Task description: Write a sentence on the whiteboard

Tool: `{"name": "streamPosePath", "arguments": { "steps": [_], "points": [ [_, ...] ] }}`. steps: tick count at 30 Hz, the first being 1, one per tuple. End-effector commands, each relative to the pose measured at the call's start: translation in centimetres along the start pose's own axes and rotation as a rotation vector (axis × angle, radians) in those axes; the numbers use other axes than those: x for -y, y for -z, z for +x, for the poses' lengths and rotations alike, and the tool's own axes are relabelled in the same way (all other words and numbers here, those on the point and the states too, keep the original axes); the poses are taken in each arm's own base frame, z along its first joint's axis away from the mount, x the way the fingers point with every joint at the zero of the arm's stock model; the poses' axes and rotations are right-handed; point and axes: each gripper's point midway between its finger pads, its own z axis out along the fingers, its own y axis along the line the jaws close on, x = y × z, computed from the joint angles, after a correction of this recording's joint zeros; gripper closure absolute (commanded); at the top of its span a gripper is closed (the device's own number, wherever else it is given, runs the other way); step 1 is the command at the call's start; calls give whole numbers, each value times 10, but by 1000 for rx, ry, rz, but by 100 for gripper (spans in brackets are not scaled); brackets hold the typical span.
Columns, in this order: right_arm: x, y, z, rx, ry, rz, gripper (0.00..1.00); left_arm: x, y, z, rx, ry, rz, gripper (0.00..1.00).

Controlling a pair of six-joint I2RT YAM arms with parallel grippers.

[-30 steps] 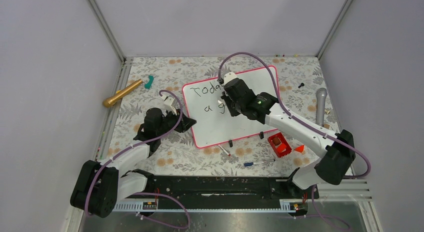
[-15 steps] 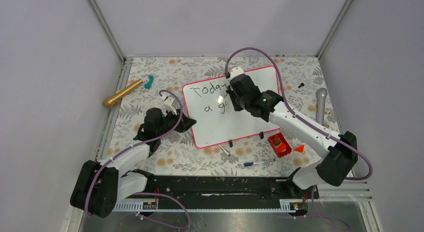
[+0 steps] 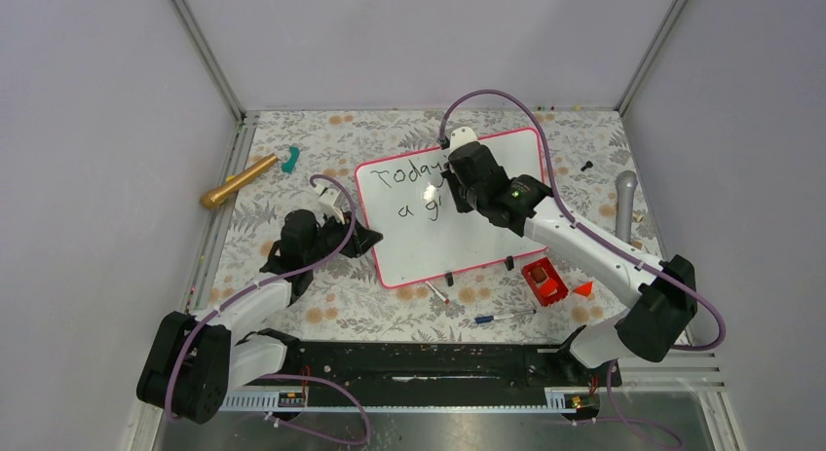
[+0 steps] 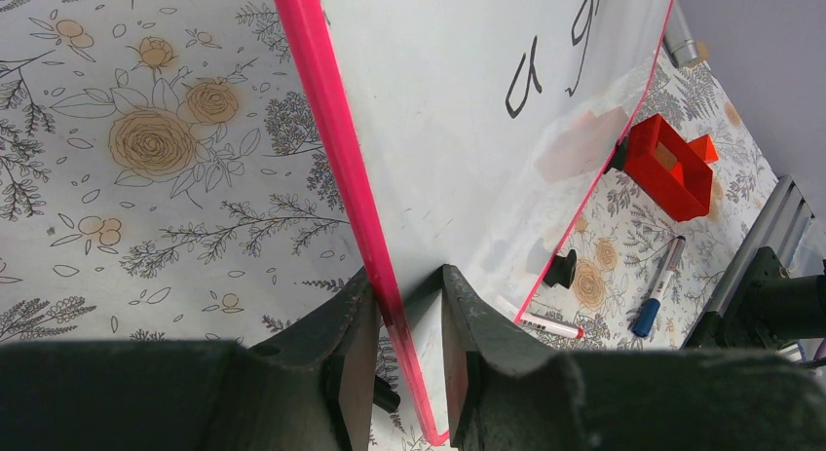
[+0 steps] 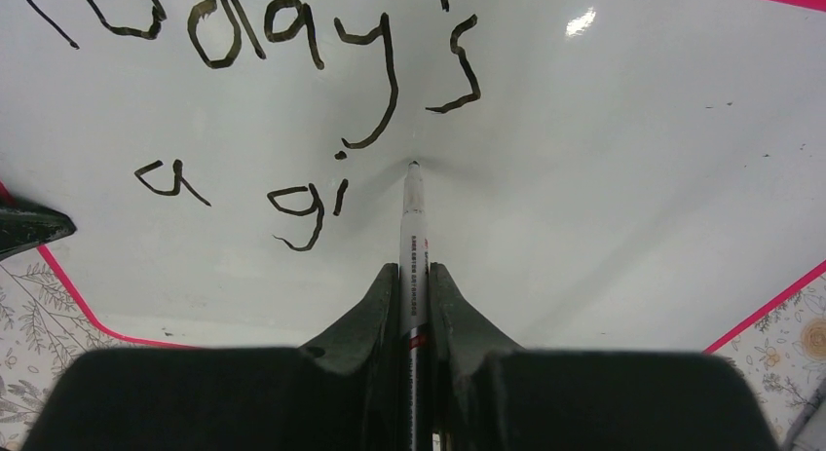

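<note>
Pink-framed white whiteboard (image 3: 429,246) bears black sentence (image 5: 282,37); tablecloth (image 3: 390,315) floral, perhaps beige.

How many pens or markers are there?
3: the held marker in the right end effector, tip at the whiteboard; a red-tipped marker just off the board's near edge; a blue pen nearer the arms. Others may be hidden.

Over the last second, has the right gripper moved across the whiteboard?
Yes. The right gripper, holding the marker, has shifted toward the far edge of the whiteboard, away from the two black clips on its near edge.
</note>
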Motion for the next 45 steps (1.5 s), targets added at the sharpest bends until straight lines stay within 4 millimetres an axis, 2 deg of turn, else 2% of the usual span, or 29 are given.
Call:
{"name": "streamPosePath", "arguments": {
  "steps": [1, 21, 45],
  "points": [
    [10, 9, -18, 66, -12, 25, 100, -8, -1, -16, 51, -74, -42, 87],
    [6, 6, -22, 66, -12, 8, 100, -8, -1, -15, 48, -72, -41, 87],
    [-3, -3, -16, 21, 1, -24, 100, -7, -1, -15, 49, -72, -40, 87]
  ]
}}
